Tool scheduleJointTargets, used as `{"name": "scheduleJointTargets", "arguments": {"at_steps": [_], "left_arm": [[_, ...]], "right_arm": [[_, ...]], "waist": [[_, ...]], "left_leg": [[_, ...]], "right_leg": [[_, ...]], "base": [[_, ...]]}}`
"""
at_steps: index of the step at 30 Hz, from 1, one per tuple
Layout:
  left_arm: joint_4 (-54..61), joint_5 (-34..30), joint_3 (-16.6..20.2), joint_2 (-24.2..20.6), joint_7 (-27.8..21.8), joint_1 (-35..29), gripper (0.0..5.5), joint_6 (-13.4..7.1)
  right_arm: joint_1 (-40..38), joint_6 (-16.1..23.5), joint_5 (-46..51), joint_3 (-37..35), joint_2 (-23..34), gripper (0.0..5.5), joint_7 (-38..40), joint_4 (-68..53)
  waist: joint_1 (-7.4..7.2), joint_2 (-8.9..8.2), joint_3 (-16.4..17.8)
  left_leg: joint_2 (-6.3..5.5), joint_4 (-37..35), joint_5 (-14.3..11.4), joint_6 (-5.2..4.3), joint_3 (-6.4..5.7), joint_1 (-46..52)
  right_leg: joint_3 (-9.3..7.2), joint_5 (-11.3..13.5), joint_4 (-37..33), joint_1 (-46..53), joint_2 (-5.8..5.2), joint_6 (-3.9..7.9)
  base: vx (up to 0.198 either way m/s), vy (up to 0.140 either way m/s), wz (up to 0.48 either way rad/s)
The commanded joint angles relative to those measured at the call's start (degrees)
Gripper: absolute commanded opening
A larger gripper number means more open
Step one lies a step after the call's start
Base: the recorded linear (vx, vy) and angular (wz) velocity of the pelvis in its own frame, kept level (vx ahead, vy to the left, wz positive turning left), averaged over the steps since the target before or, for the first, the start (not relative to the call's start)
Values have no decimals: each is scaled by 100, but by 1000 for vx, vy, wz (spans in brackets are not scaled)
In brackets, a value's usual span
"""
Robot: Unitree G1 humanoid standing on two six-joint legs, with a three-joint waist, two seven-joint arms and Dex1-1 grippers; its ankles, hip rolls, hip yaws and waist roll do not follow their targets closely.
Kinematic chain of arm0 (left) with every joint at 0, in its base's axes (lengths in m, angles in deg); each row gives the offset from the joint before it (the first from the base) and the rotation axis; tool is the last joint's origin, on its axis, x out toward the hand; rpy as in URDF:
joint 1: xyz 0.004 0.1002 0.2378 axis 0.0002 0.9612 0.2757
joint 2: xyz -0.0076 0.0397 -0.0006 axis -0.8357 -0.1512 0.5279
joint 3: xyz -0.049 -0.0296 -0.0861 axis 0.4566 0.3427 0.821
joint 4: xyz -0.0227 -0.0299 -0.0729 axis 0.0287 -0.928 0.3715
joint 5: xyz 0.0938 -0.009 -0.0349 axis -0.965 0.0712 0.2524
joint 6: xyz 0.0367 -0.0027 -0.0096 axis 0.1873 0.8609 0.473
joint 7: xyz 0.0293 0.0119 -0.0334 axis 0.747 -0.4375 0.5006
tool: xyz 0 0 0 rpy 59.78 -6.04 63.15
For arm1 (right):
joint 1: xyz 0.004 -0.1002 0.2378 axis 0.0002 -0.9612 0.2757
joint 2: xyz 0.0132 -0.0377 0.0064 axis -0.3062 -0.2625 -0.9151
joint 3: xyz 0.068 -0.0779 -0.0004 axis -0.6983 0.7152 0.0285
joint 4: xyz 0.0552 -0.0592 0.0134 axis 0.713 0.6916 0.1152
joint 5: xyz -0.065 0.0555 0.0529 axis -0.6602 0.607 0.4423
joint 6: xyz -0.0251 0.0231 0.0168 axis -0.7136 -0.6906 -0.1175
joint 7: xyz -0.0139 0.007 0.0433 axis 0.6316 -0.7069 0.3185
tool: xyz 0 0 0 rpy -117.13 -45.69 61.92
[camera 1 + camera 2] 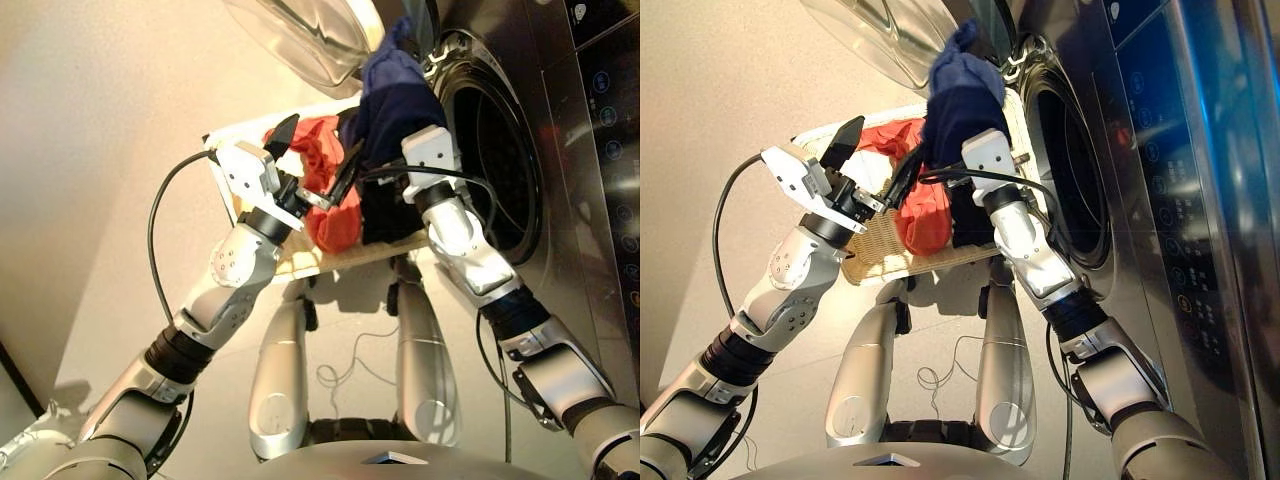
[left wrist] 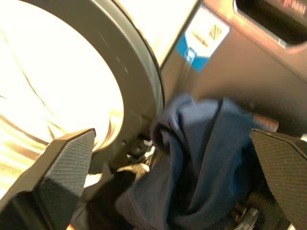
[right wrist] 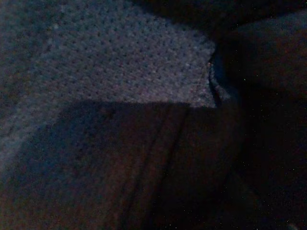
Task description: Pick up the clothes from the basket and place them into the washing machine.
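navy garment [image 1: 958, 95] smothers right gripper [image 1: 962, 120]

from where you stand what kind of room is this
Probably a laundry corner at home. A front-loading washing machine stands with its glass door swung open, a wicker basket of clothes sits before it, and a navy garment hangs at the porthole.

Navy blue garment [image 3: 129, 62] filling the view, lower part shadowed
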Motion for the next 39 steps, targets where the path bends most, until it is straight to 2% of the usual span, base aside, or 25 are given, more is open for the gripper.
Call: {"name": "scheduleJointTargets", "arguments": {"at_steps": [1, 4, 7, 14, 21, 28, 34, 39], "left_arm": [[690, -208, 81, 31, 120, 60, 550, -623], [607, -181, 96, 197, 237, 70, 550, -782], [540, -172, 79, 282, 306, 91, 550, -869], [555, -253, 10, 298, 454, -39, 550, -920], [599, -259, -137, 308, 573, -171, 550, -898], [669, -100, -179, 335, 602, -256, 550, -964], [637, 39, -311, 272, 506, -202, 550, -887], [706, 41, -353, 158, 527, -220, 550, -848]], "right_arm": [[180, 772, -226, -395, -143, 0, 727, -98], [135, 1025, -16, -782, -204, 0, 1214, 376], [49, 1086, 38, -942, -159, 0, 1449, 836], [120, 1099, 191, -1228, -25, 0, 1843, 1683], [628, 1324, 890, -1811, 90, 0, 2357, 2503], [1349, 1215, 1435, -2194, 810, 0, 2628, 3629], [1954, 1017, 1836, -2108, 1608, 0, 2464, 4366], [2409, 1071, 2275, -2131, 2123, 0, 2517, 4532]], "waist": [[14, 202, -185], [48, 264, -190], [66, 290, -193], [105, 307, -149], [184, 366, -130], [294, 462, -151], [365, 503, -145], [388, 515, -161]], "left_leg": [[22, 270, -22, -111, -314, -280], [-1, 262, -23, -118, -343, -285], [-8, 279, -30, -122, -365, -293], [1, 403, -57, -131, -438, -427], [20, 508, -81, -141, -490, -589], [-3, 674, -141, -139, -547, -842], [-11, 848, -178, -141, -557, -1100], [-12, 934, -196, -139, -543, -1281]], "right_leg": [[276, -36, -444, 486, -341, 703], [246, -56, -431, 492, -368, 715], [214, -76, -402, 491, -391, 719], [173, -142, -264, 413, -396, 693], [138, -198, -160, 292, -410, 678], [147, -276, 55, 53, -430, 656], [183, -304, 237, -219, -434, 660], [197, -298, 327, -416, -460, 662]], "base": [[0, 0, 0], [0, 0, 0], [0, 0, 0], [0, 0, 0], [0, 0, 0], [0, 0, 0], [0, 0, 0], [0, 0, 0]]}}
